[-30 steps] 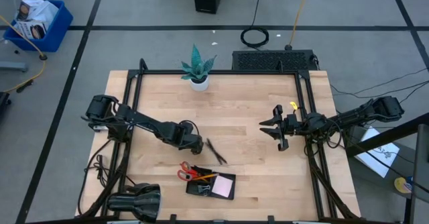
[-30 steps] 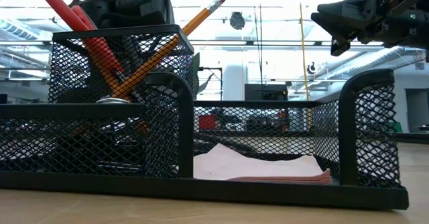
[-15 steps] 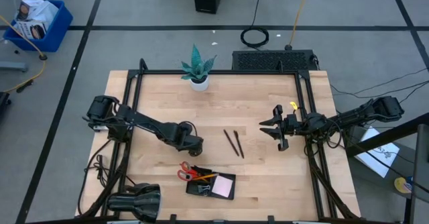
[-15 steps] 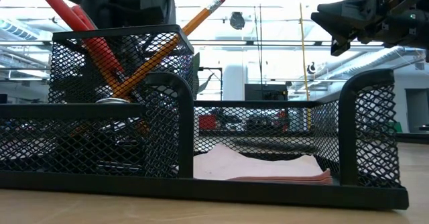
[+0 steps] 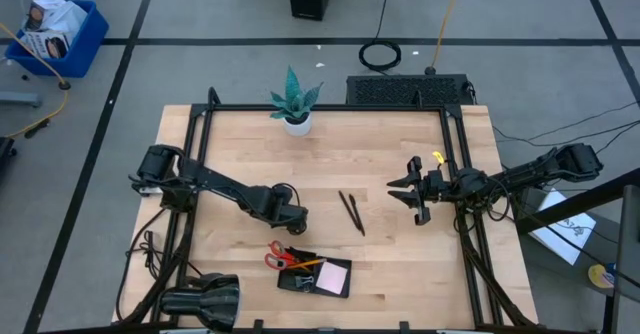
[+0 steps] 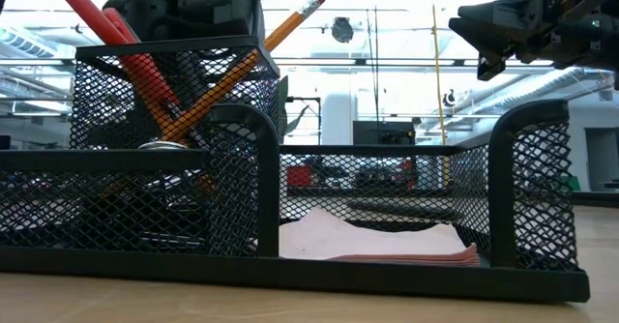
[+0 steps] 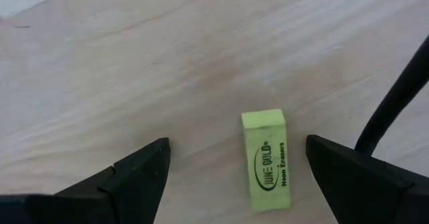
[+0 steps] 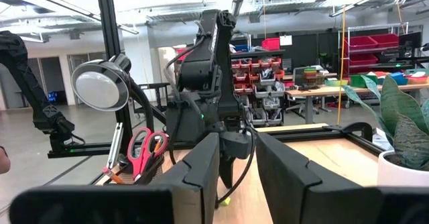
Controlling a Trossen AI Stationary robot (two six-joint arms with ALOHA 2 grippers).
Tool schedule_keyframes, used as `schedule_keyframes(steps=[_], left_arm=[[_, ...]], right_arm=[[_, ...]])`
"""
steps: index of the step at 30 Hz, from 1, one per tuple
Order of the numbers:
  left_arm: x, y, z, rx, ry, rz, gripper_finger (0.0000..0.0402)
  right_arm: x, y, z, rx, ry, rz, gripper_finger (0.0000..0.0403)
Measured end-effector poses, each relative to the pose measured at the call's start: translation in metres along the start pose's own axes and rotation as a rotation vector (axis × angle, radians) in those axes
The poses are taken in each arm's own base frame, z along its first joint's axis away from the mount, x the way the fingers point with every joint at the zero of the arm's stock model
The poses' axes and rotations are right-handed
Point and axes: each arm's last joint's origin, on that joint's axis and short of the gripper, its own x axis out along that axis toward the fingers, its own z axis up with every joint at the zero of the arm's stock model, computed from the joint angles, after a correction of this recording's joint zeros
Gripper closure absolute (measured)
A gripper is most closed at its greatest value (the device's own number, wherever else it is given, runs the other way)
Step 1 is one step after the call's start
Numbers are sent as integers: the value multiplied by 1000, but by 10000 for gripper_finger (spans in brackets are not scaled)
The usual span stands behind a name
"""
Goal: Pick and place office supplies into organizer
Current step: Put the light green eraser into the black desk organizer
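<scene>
Organizer (image 5: 315, 277), a low black wire-mesh desk tray, sits near the table's front edge, at about 6 o'clock from the table centre in the high view. We see red-handled scissors (image 5: 277, 258) and orange pencils (image 6: 242, 64) standing in its tall mesh compartment, and a pale pink square note pad (image 5: 333, 275) lying flat in the low compartment beside it.

We locate a small yellow-green rectangular eraser (image 7: 267, 158) flat on the light wooden table (image 5: 380, 164). In the left wrist view it lies between the fingers of the left gripper (image 7: 234, 177), touching neither. The jaws stand wide apart and hold nothing. In the high view this gripper (image 5: 294, 217) hangs at about 11 o'clock from the organizer, close to it.

Two thin black pens (image 5: 351, 212) lie side by side on the bare wood near the table centre, at about 1 o'clock from the organizer and at 3 o'clock from the left gripper.

We note the right gripper (image 5: 408, 194) waiting at 3 o'clock of the pens, well apart from them. Its fingers (image 8: 198, 174) stand partly open with nothing between them.

A potted teal plant (image 5: 295, 102) stands at the table's 12 o'clock edge.
</scene>
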Motion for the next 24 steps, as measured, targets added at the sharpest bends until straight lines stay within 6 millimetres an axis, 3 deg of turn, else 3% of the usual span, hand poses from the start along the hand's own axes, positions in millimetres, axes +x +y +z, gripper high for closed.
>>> schedule_keyframes(steps=[8, 24], left_arm=[[1, -1, -2, -15, -1, -1, 69], [2, -4, -6, -27, -8, -24, 268]], right_arm=[[0, 0, -1, -1, 6, -1, 312], [0, 0, -1, -1, 7, 0, 312]])
